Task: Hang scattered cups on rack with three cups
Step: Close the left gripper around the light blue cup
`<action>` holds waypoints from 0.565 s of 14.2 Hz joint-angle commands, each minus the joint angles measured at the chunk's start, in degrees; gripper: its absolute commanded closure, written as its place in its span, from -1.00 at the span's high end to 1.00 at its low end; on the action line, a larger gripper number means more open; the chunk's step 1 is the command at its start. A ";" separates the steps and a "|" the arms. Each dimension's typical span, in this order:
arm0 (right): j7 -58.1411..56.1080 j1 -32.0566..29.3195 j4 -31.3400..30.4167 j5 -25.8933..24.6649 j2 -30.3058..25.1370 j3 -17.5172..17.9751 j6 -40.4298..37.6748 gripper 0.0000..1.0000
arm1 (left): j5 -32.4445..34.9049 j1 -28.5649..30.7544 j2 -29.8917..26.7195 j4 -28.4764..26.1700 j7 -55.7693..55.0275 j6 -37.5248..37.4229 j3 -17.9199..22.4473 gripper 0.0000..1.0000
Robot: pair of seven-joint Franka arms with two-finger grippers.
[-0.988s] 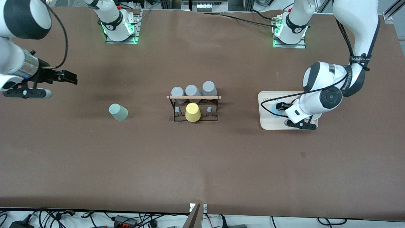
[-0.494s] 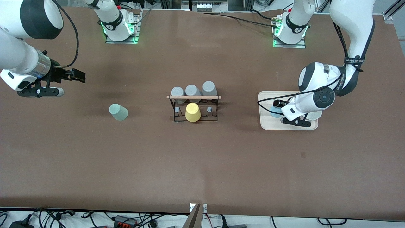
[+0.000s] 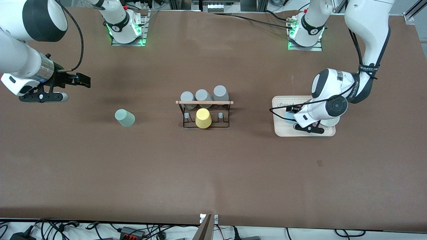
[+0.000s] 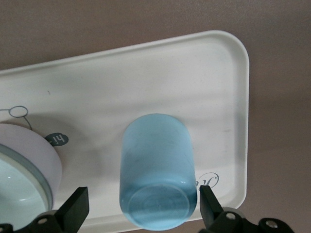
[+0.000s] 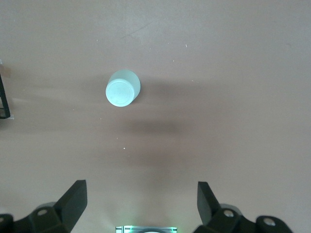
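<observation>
Descent is bringing my spread left gripper (image 4: 141, 213) around the light blue tapered cup (image 4: 158, 177) on the cream rectangular tray (image 4: 214, 82), ready to pinch, while my right gripper (image 3: 85, 81) waits spread.

setting: robotics lab | evidence: brown table (image 3: 213, 173) with bolted arm bases (image 3: 126, 31), loose cables (image 3: 100, 230) along its edge
</observation>
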 commanded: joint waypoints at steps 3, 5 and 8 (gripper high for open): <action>-0.30 1.21 -2.16 -0.46 -2.10 -0.23 1.41 1.00 | -0.49 0.37 0.82 0.13 -4.35 0.62 -1.84 1.00; -0.30 1.12 -2.16 -0.38 -2.10 -0.32 1.59 1.00 | -0.40 0.19 1.08 0.30 -6.12 0.62 -1.84 0.97; -0.30 1.03 -2.16 -0.20 -2.01 -0.32 1.59 1.00 | 0.13 0.19 1.70 0.48 -6.21 0.79 -1.84 0.80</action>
